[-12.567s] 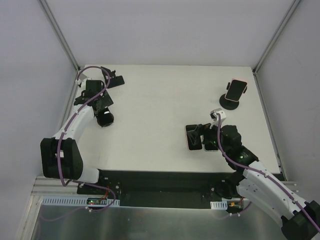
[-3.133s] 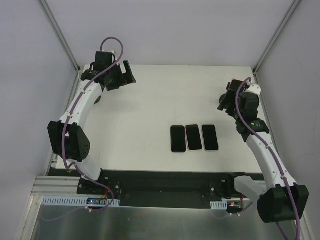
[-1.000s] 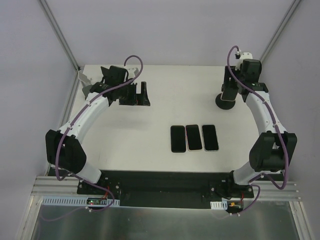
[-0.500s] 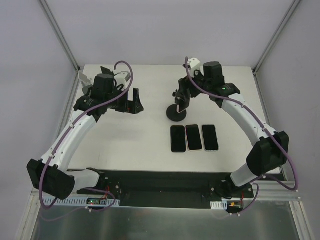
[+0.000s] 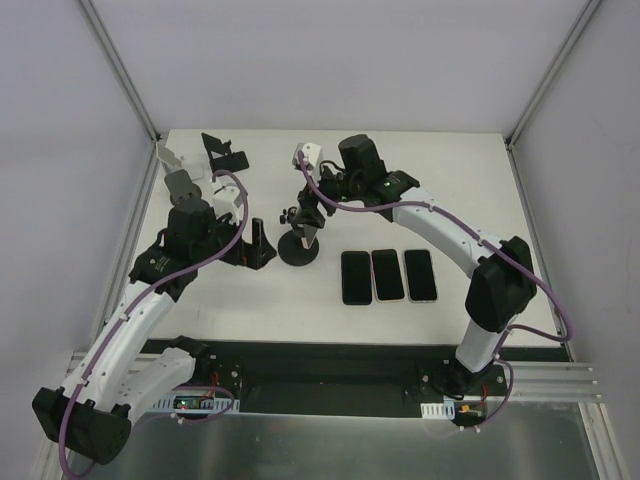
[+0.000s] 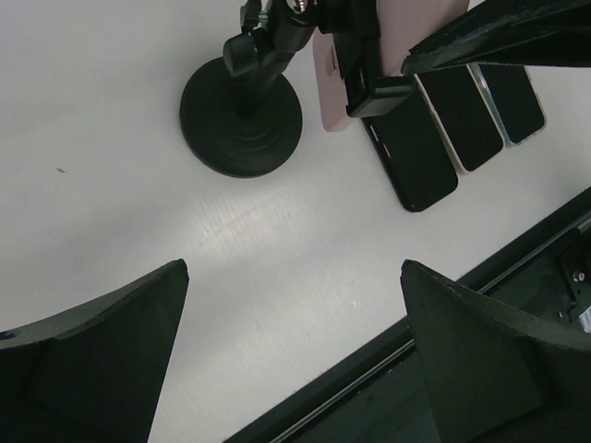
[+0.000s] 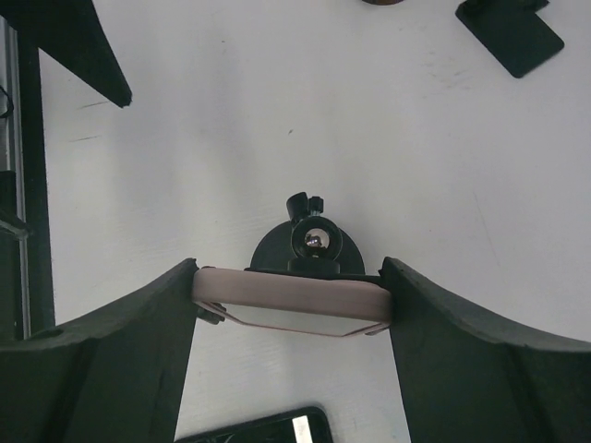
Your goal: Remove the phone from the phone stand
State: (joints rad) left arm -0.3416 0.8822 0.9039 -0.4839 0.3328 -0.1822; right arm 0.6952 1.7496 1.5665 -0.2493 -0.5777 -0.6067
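Phone (image 7: 291, 306): pink case, seated in the clamp of the phone stand (image 6: 242, 115), mid-table (image 5: 400, 190), just left of a row of three dark phones (image 5: 387, 275) lying flat.

Right gripper (image 7: 291, 281): set across the phone from above. Its fingers (image 7: 120, 369) press the phone's two long sides, one on each side, and the stand's ball joint shows just beyond.

Left gripper (image 6: 294, 268): fingers (image 6: 92, 360) spread wide with only bare table between them. It is well above the table, beside the stand. The phone lies beyond the fingertips, apart from both.
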